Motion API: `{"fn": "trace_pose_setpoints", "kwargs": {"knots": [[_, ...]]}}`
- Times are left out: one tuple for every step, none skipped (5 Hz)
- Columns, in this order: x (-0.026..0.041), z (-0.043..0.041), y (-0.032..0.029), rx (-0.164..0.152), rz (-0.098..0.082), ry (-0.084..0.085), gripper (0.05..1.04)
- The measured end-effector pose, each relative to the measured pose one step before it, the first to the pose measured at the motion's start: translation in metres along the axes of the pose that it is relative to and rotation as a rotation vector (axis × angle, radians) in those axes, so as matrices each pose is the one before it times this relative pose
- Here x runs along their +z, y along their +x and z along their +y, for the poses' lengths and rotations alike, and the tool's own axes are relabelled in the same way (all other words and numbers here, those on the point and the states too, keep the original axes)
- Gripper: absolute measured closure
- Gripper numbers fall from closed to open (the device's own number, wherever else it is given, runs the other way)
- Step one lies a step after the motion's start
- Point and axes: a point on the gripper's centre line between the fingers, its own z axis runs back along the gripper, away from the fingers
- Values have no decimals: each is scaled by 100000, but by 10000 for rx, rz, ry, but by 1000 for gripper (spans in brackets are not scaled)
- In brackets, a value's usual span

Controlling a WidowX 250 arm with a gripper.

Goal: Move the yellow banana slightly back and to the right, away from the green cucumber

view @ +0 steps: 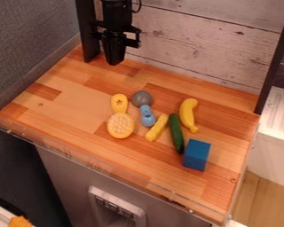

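Yellow brush-like toy [120, 125] lies on the wooden counter [67, 111], beside a grey-and-blue toy [147, 116]; near them are a yellow stick [157, 128], cucumber [176, 133], banana [187, 114] and blue block [196, 155]. Black pincer [114, 63] hangs toward the back; wide or narrow, I cannot tell.

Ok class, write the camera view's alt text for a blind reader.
Black robot hand above the back of a wooden counter; in front lie a yellow brush, grey-and-blue toy, yellow stick, cucumber, banana and blue block.
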Motion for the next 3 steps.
{"fn": "trace_pose_setpoints", "kwargs": {"knots": [[-1811,-1861,-1143,-903,480,-19,850],[1958,-4403,-1114,-1950,-405,351,598],[273,-3857,-846,-1808,94,158,286]]}}
